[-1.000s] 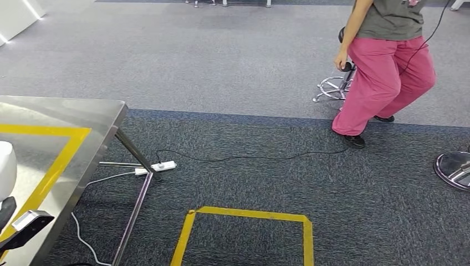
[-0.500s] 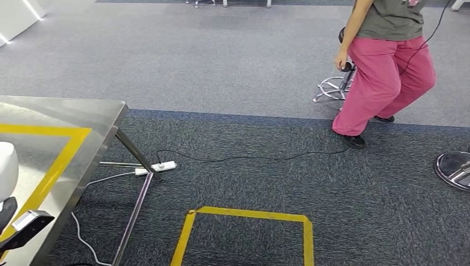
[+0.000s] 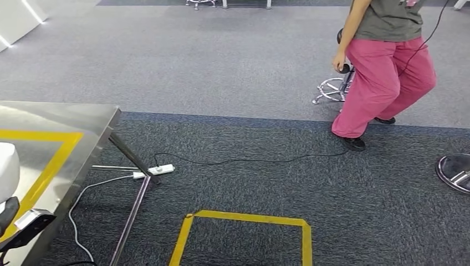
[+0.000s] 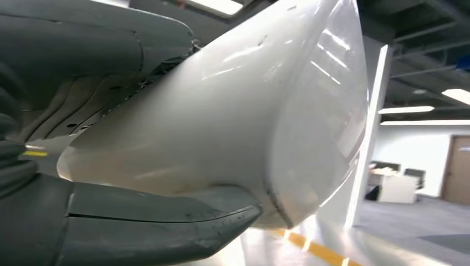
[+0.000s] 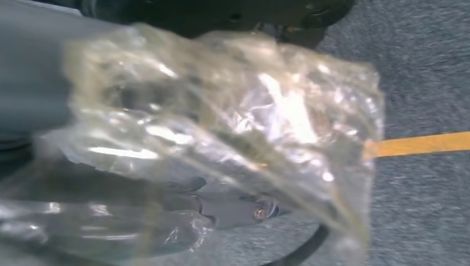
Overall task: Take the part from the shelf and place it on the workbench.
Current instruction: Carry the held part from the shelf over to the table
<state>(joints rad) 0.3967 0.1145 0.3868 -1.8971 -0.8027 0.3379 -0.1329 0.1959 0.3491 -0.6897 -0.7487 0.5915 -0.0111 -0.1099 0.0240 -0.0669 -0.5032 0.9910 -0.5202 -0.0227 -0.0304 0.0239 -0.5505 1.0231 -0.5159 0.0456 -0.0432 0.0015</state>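
Far left in your head view: the white part point(image 3: 8, 170) sits over the steel workbench point(image 3: 83, 119), inside its yellow tape border point(image 3: 52, 166). Your left wrist view has the left hand point(image 4: 83, 183) clamped on that part point(image 4: 233, 122), thumb point(image 4: 166, 219) under it, darker fingers point(image 4: 83, 39) over the top. Can't tell if the part touches the bench surface.

Next over, under the bench edge, a white power strip point(image 3: 152, 170) lies on the dark carpet, black cable point(image 3: 249, 159) running right toward the person. A yellow tape square point(image 3: 246, 218) is on the floor, bottom centre.

Right side: a person in pink trousers point(image 3: 385, 77) stands beside a stool base point(image 3: 332, 88); another chrome stool base point(image 3: 455, 173) sits at the far right edge.

Right wrist view: a crumpled clear plastic bag point(image 5: 221, 138) covers the right hand point(image 5: 33, 83). Whether the fingers are closed on it, can't tell, too blurred.

Versus a second ago: the whole head picture has shifted a bit, bench edge and power strip now slightly more left and lower, so your camera moved. Person's stance about the same. Part remains in the left hand.
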